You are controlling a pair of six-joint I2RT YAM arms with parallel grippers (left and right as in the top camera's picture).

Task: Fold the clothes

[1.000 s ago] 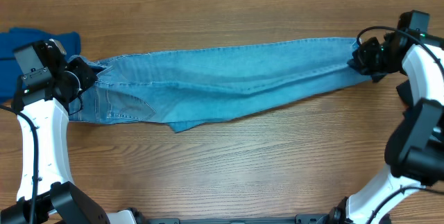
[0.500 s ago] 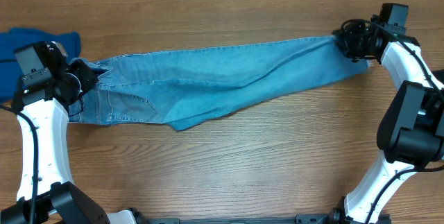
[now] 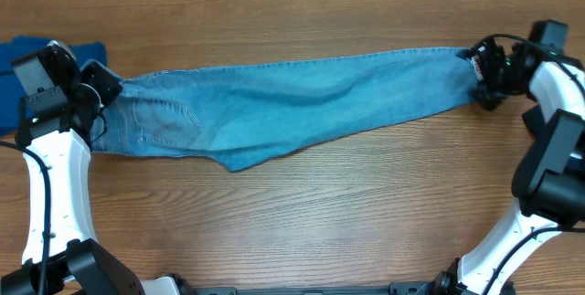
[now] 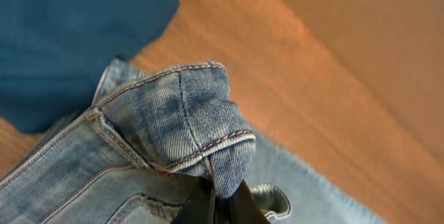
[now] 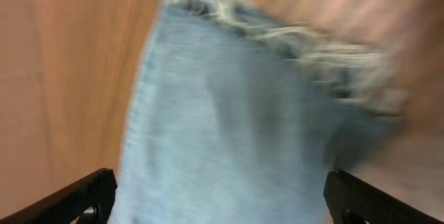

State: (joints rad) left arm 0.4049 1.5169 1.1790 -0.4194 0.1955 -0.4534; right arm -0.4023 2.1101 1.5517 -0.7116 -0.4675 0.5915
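Jeans [image 3: 292,103] stretched out between both grippers | left gripper [image 4: 220,207] pinching bunched waistband [image 4: 180,113] at fingertips | right gripper [image 5: 222,196] spread wide, frayed hem [image 5: 277,37] loose between fingers | judged risk: shallow waistband pinch slips under pull, skewing fold

frayed hem [image 5: 298,50] blurred, blue garment [image 3: 9,57] cut off left

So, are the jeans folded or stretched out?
Stretched out: the jeans lie full length, waistband pinched by the left gripper, frayed hem at the open right gripper.
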